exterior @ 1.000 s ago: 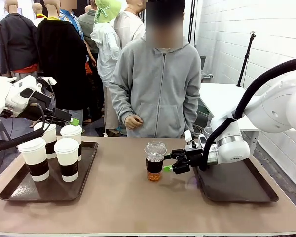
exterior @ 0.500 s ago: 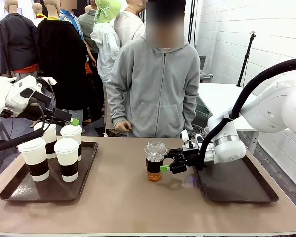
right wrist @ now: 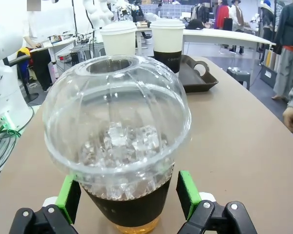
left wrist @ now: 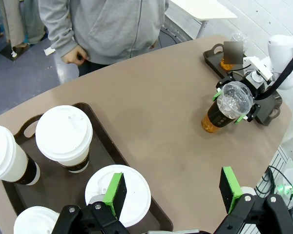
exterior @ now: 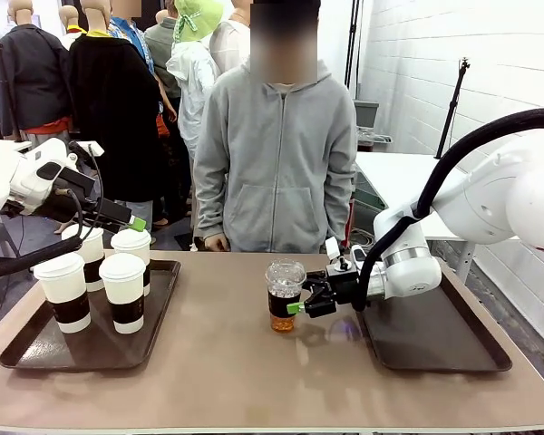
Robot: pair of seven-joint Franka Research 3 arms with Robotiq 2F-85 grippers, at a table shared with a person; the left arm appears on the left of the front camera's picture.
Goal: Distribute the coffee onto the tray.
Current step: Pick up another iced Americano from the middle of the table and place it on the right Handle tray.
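Observation:
A clear dome-lidded cup of coffee (exterior: pixel 284 297) with ice and a dark sleeve stands mid-table. My right gripper (exterior: pixel 298 304) is open, its green pads (right wrist: pixel 187 193) on either side of the cup (right wrist: pixel 117 122) at sleeve height. Several white lidded paper cups (exterior: pixel 126 290) with brown sleeves stand on the left brown tray (exterior: pixel 27 349). My left gripper (exterior: pixel 129 220) hovers open above them, one lid (left wrist: pixel 118 195) just under its left pad. Another amber drink (left wrist: pixel 226 65) peeks out on the right tray, mostly hidden.
The right brown tray (exterior: pixel 435 335) lies under my right arm, its near part bare. A person in a grey hoodie (exterior: pixel 276 154) stands at the far edge, one hand (exterior: pixel 215 242) near the table. Bare tabletop (exterior: pixel 227 362) lies between the trays.
My right gripper has slid left until its open jaws sit around the clear cup. The person has straightened and dropped a hand to the side. My left arm has not moved.

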